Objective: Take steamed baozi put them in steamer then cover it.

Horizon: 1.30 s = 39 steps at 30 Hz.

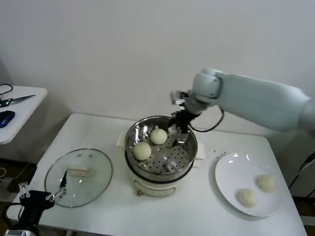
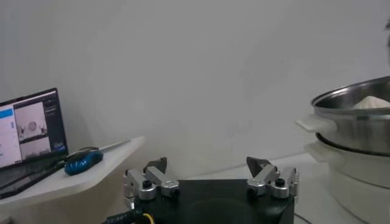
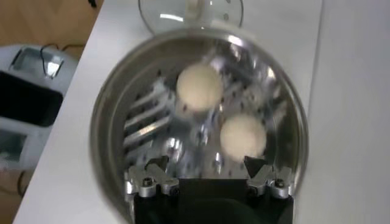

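The steamer [image 1: 164, 176] stands open at the table's middle, with two steamed baozi [image 1: 158, 136] [image 1: 142, 151] on its perforated tray. Two more baozi [image 1: 265, 182] [image 1: 246, 197] lie on the white plate [image 1: 231, 173] to the right. My right gripper [image 1: 179, 126] hovers open and empty over the pot's far rim; in its wrist view the gripper [image 3: 207, 165] is above the tray, just short of the nearer baozi [image 3: 242, 137]. The cover [image 1: 88, 187] lies flat on the table to the left. By the table's front-left corner my left gripper [image 1: 35, 198] is parked open.
A white side table [image 1: 30, 99] at far left carries a blue mouse [image 1: 3, 118] and scissors [image 1: 11, 100]. The left wrist view shows a laptop [image 2: 27, 131] there and the steamer's side [image 2: 353, 128]. A cable loops from my right arm.
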{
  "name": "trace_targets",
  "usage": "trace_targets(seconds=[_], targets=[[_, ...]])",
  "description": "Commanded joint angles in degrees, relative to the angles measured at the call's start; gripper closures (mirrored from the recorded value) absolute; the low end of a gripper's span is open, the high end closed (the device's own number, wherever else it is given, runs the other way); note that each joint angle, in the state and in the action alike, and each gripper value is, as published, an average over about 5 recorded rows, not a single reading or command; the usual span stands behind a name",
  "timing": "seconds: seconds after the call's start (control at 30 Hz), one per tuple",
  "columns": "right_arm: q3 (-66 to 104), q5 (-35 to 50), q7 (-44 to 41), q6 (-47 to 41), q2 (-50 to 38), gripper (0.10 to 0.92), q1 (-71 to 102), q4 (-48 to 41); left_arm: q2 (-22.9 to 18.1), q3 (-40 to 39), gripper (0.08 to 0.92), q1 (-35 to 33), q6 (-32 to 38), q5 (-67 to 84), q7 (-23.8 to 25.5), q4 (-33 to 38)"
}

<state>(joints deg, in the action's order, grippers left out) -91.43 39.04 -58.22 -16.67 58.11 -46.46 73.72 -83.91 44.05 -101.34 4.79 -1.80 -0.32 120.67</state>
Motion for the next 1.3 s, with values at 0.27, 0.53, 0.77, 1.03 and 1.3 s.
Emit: trace_targets(seconds=[0.27, 0.53, 0.77, 1.03, 1.3], targets=[[16.87, -29.56, -4.37, 4.48, -30.11, 0.203, 22.31, 3.81, 0.05, 0.45, 0.177, -0.58, -0.5, -0.6, -0.04, 0.11], [30.3, -37.6, -4.33, 6.58, -31.5, 0.203, 39.3, -0.36, -0.37, 0.36, 0.177, 0.22, -1.17, -1.5, -0.03, -0.17], [34.34, -41.88, -4.23, 7.82, -29.32, 0.203, 45.41, -3.9, -0.56, 0.44, 0.177, 0.6, -1.36, -1.71, -0.04, -0.68], [37.13, -43.98, -3.28, 9.0, -25.37, 0.203, 48.42, -8.31, -0.71, 0.76, 0.177, 0.35, -1.26, -1.47, 0.02, -1.11], [37.13, -43.49, -3.4, 8.88, -23.79, 0.203, 48.21, -8.21, -0.77, 1.01, 0.177, 0.14, -0.98, -1.42, -0.03, -1.72]])
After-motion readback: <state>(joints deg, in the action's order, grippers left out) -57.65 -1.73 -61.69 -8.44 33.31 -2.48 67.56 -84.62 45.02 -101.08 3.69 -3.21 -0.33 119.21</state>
